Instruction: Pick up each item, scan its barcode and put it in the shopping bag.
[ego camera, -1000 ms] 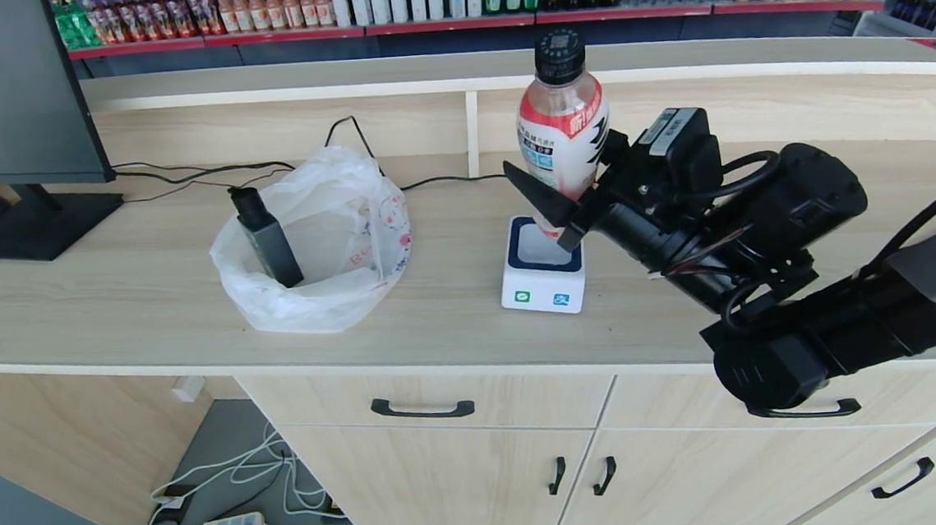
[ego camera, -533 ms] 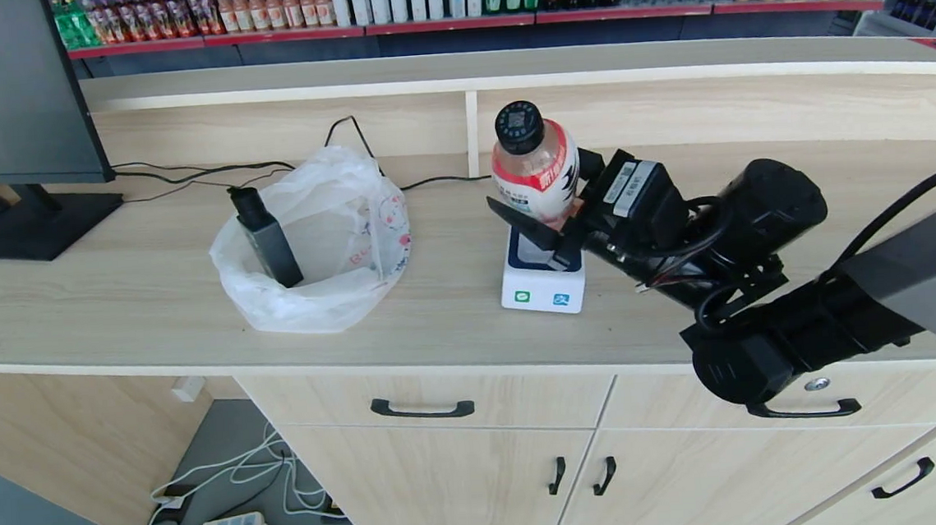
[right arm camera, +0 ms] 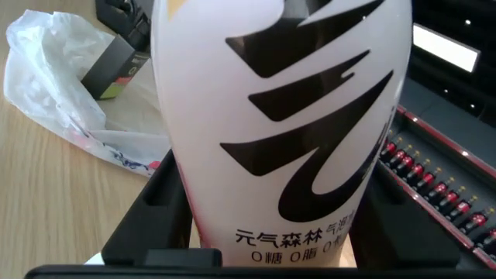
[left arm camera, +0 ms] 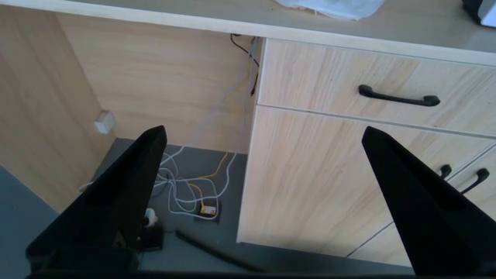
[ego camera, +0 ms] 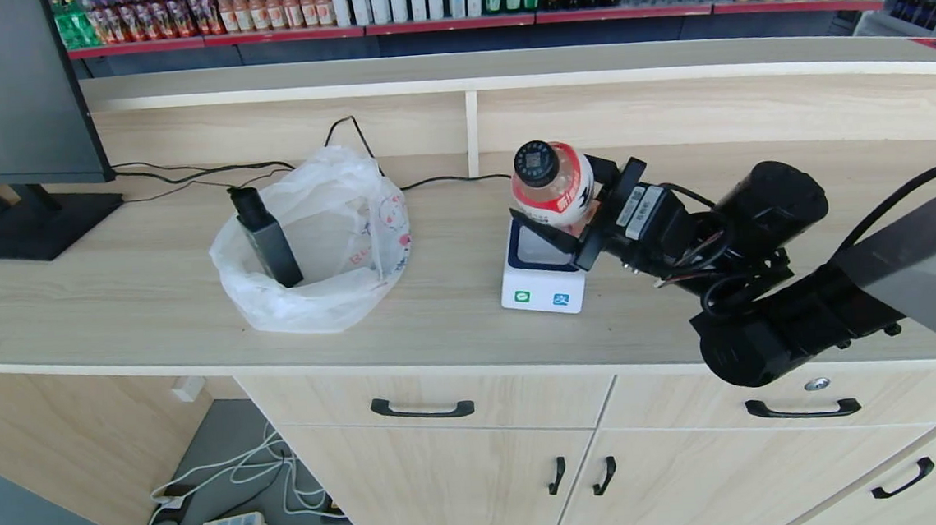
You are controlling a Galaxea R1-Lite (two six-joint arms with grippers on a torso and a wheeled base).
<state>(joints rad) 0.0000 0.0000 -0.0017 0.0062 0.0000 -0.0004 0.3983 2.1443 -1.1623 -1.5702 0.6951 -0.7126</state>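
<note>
Jaws of the right gripper [ego camera: 555, 207] pinch the drink bottle [ego camera: 548, 176], tilted above the scanner [ego camera: 542, 286], right of the shopping bag [ego camera: 327, 256]; the left gripper [left arm camera: 263, 132] has its jaws spread.

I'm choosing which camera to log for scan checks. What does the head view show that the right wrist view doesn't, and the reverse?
Head view: the scanner with its top window and front, under the tilted bottle; the monitor at the counter's left end; the drawers below. Right wrist view: the bottle's white label side with black strokes, close up. Both: the bottle, the shopping bag, and the dark box standing in it.
</note>
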